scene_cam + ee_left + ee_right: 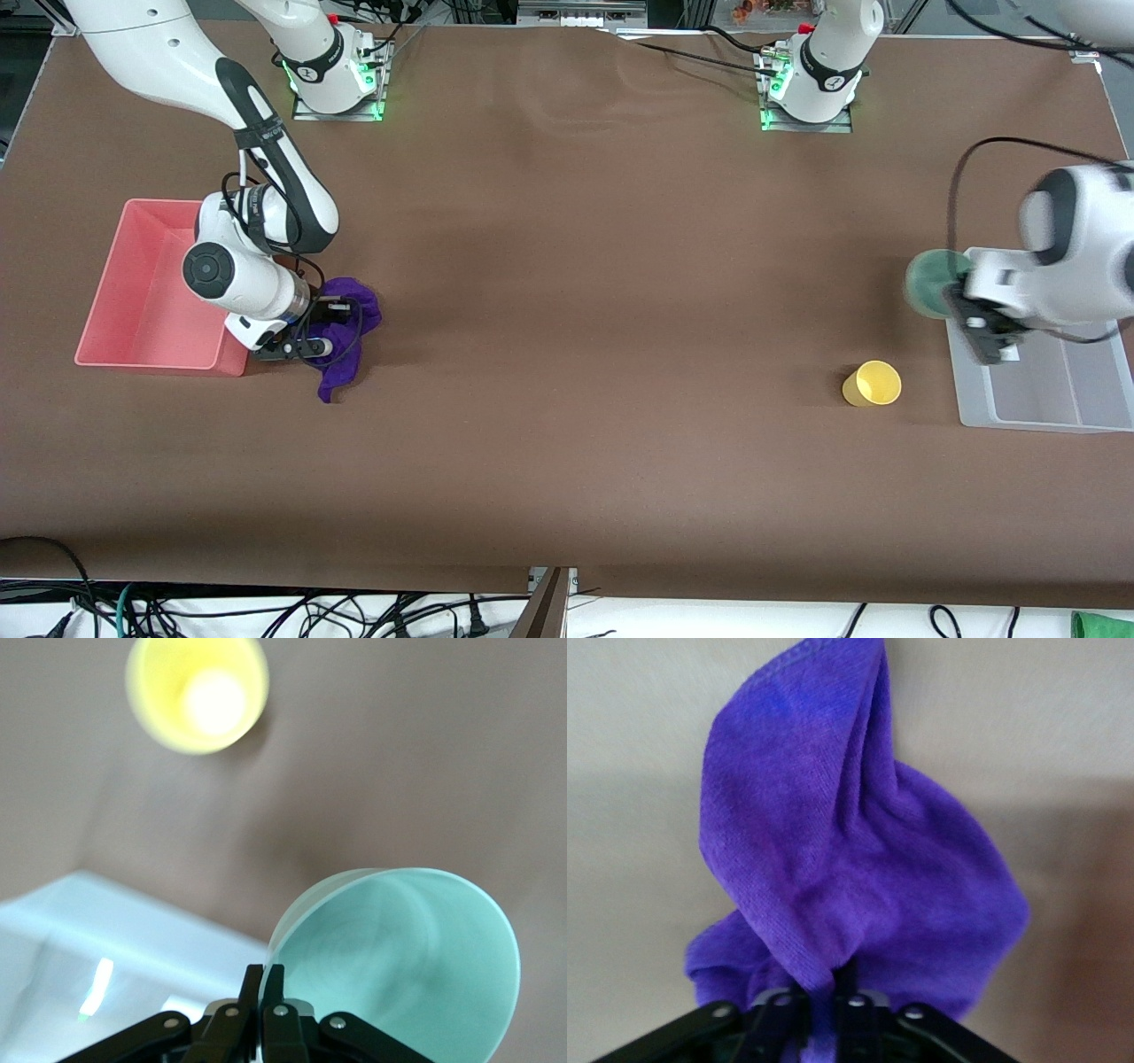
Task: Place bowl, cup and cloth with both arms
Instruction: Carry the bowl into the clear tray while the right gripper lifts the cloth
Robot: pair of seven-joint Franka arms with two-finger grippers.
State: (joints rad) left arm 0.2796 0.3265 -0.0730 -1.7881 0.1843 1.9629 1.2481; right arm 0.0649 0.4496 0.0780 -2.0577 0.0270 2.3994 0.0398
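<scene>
brown matting covers the whole table point(567, 354), with a bin waiting at each end, so i read the plan as one arm per end.

toward the right arm's end of the table, the pink bin point(142, 301) sits near that edge. my right gripper point(292, 347) is just beside the bin's corner that faces the front camera, closing on the cloth point(350, 332). the right wrist view shows the purple fabric point(859, 886) between the fingers and hanging in folds below, so it is being gripped by a bunched fold, which should let it drape clear as it goes over the bin wall. i judge it is about to be carried into the pink bin.

toward the left arm's end, the clear tray point(1045, 390) lies near that edge. my left gripper point(974, 323) is over the tray's edge, grasping the bowl point(930, 282) by its rim; in the left wrist view the fingers point(262, 992) are closed on the thin wall of the bowl point(407, 966), which is held roughly upright. a rim pinch suits such a smooth round shape.

the cup point(873, 384) stands on the matting beside the tray, toward the table's middle, untouched, probably next for the left arm.
</scene>
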